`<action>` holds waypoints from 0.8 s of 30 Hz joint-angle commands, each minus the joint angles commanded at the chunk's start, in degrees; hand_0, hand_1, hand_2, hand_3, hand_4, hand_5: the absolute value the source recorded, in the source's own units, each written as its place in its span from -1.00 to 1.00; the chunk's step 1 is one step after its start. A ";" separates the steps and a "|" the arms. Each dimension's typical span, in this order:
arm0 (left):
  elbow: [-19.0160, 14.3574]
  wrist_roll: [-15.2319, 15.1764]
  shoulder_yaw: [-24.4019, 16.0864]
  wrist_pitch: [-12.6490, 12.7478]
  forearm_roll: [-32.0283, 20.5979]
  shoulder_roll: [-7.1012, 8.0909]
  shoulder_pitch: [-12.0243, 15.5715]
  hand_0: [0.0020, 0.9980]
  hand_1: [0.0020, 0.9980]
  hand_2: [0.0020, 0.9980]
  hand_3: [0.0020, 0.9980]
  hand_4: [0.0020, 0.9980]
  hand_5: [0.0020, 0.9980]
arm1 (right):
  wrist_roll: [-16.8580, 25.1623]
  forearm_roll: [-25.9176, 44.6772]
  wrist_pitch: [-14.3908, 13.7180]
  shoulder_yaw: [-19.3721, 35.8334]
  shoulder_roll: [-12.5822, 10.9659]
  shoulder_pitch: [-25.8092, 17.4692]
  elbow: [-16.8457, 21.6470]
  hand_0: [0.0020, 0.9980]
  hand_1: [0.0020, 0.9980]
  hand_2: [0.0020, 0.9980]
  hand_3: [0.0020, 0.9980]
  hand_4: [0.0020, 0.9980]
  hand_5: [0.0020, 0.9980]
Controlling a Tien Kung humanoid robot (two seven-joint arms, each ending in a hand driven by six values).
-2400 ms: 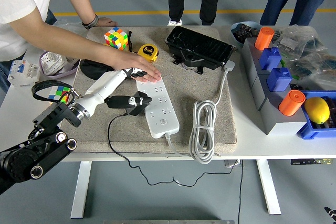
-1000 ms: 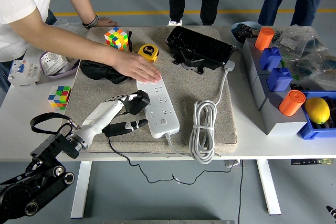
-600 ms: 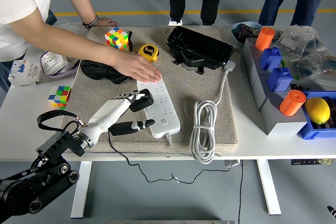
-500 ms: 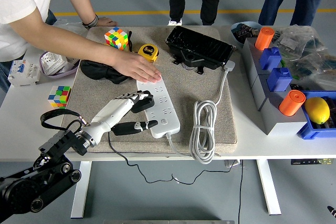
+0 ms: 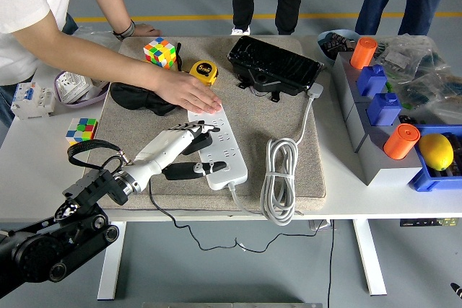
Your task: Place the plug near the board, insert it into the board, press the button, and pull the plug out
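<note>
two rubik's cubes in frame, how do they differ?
The far cube sits on the beige mat beside the yellow tape measure; the near cube sits off the mat on the bare white table. The far cube looks larger and shows more orange and yellow; the near cube shows more blue and green. Both are scrambled, untouched.

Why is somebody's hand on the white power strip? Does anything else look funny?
A person's hand presses flat on the far end of the power strip, probably to steady it while the left robot hand works the black plug there. The strip's own white cable lies coiled on the mat, plugged into nothing visible.
</note>
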 joint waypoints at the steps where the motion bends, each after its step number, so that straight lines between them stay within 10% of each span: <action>1: 0.23 0.20 0.27 -0.11 -0.04 -0.09 -0.22 0.80 0.84 0.81 0.73 0.95 1.00 | 0.01 -0.01 0.01 0.00 0.00 -0.02 0.01 0.20 0.19 0.16 0.09 0.79 -0.39; 24: 0.75 0.52 1.58 -0.30 -0.46 -1.34 -1.77 0.78 0.83 0.80 0.72 0.96 1.00 | 0.20 -0.16 -0.04 0.31 0.13 0.07 0.26 0.20 0.18 0.16 0.10 0.78 -0.40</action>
